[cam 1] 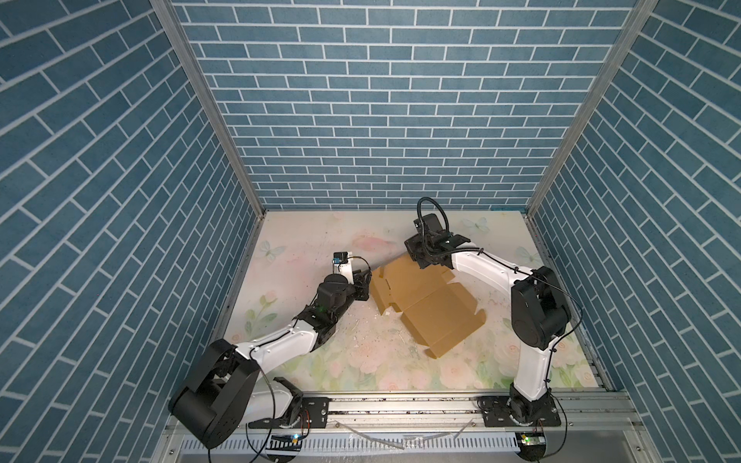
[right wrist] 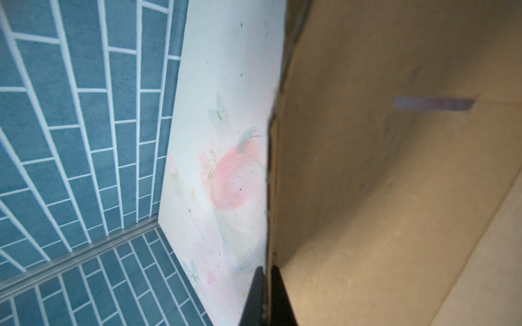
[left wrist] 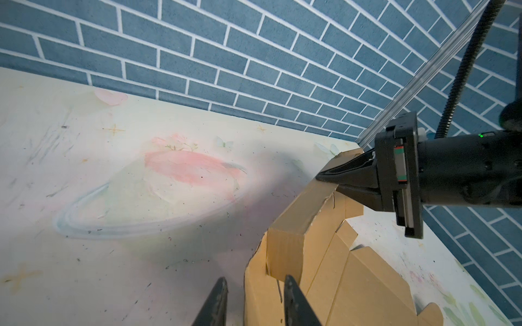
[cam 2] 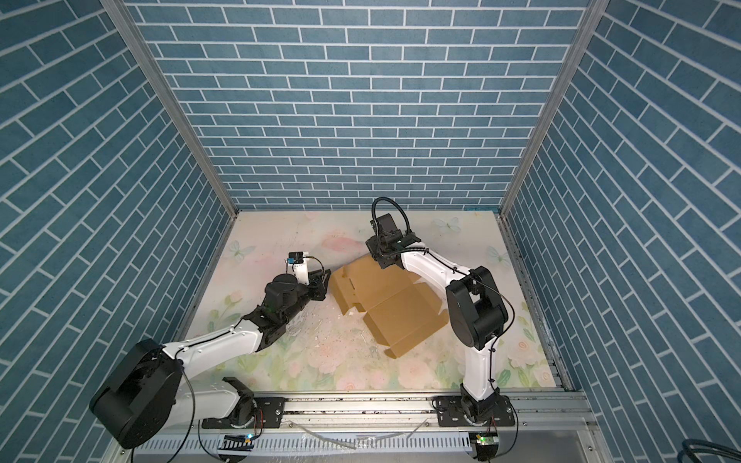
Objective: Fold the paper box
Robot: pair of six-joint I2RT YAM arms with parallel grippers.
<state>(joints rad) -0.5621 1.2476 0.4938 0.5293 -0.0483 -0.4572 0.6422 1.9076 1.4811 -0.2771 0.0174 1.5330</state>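
Right jaws pinching one paper box (cam 1: 441, 316), left jaws parted

No readable text, labels or numbers anywhere.

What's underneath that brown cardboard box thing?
The flowered table shows all around the box. Its far edge is raised, pinched by the right tool. Anything beneath the flat part is covered.
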